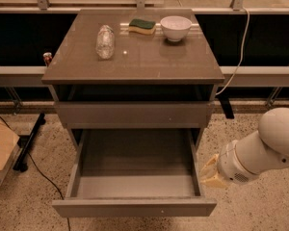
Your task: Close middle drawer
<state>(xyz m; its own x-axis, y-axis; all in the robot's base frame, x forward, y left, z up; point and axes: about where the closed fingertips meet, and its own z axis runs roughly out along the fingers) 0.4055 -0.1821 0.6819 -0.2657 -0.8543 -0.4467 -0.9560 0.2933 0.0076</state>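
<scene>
Below the desk (149,69) top, the drawer (135,208) stands pulled far out, empty, probably light and stiff on its slides. Handleless, so push the flat front. Just right of it hangs the tool (213,173); whether wide or narrow I cannot tell.

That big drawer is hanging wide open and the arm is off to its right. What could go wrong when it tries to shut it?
The gripper sits beside the right wall of the middle drawer, not in front of its panel, so it might catch on that wall or push the drawer askew. A hard shove could jolt the cabinet, and the bottle lying on its side on top might roll.
</scene>
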